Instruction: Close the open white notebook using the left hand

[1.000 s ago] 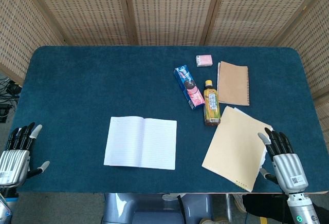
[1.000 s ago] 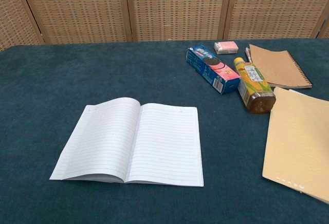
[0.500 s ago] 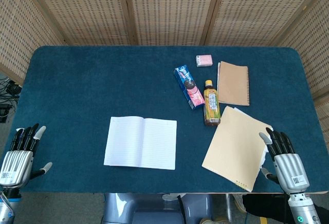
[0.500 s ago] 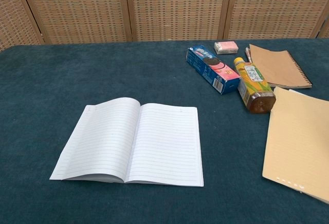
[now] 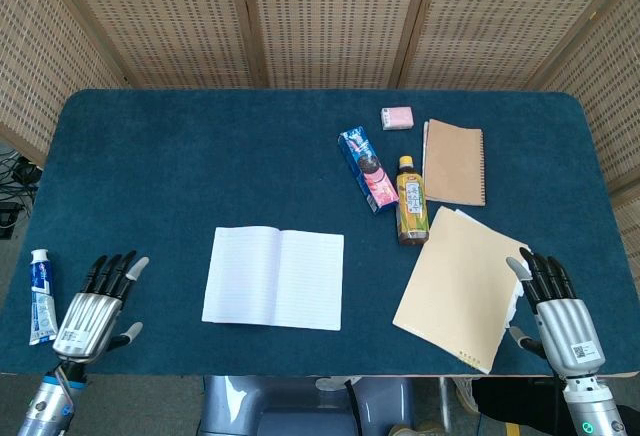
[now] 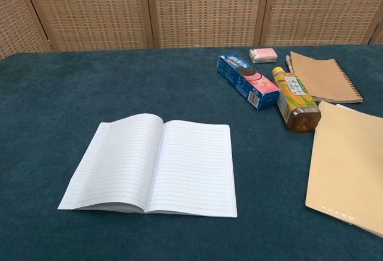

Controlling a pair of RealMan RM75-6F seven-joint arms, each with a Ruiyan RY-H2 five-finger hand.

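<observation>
The white notebook [image 5: 274,278] lies open and flat on the blue table, lined pages up, near the front edge; the chest view shows it too [image 6: 154,164]. My left hand [image 5: 94,306] hovers over the front left corner of the table, fingers spread and empty, well to the left of the notebook. At the front right edge my right hand [image 5: 556,308] is empty with its fingers apart, beside the tan folder. Neither hand appears in the chest view.
A toothpaste tube [image 5: 38,296] lies just left of my left hand. A tan folder [image 5: 457,287] sits at the front right. Behind it lie a tea bottle [image 5: 410,200], a blue cookie box [image 5: 367,169], a brown spiral notebook [image 5: 454,161] and a pink eraser [image 5: 397,117].
My left hand has moved right and inward over the table corner, uncovering the toothpaste tube. The right hand has barely shifted. The notebook has not moved.
</observation>
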